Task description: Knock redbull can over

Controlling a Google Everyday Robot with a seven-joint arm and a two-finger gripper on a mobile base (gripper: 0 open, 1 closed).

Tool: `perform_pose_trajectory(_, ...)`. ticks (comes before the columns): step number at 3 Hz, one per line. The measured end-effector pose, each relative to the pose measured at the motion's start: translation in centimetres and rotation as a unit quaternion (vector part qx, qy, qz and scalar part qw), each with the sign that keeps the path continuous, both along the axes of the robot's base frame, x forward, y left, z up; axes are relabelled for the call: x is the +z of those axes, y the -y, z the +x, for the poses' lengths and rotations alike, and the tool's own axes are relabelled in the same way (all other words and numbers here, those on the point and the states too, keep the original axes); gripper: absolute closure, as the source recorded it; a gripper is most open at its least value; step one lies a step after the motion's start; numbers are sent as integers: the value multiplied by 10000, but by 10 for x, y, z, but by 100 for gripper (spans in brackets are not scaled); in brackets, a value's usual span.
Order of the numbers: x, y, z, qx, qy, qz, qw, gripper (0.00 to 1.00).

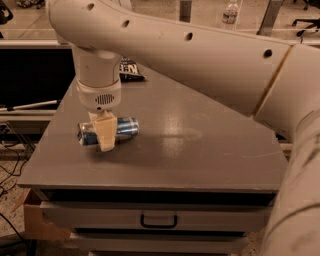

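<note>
The redbull can, blue and silver, lies on its side on the left part of the grey table, its long axis running left to right. My gripper hangs straight down from the big white arm and sits right at the can, with its cream-coloured tip in front of the can's middle. The left end of the can shows on the other side of the gripper.
A dark crinkled snack bag lies at the table's back left, partly behind the arm. A water bottle stands far in the background. A drawer with a handle is under the table's front edge. A cardboard box sits at lower left.
</note>
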State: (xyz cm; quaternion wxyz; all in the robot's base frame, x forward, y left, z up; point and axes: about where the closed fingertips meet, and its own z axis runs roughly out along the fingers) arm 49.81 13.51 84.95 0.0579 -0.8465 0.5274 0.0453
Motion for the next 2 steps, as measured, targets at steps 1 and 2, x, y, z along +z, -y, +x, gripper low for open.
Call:
perform_pose_trajectory(1,-1,-3,-2,20,-53,42,10000,0)
perform_pose_trajectory(2,-1,-4,-3,25,-85,72,9999,0)
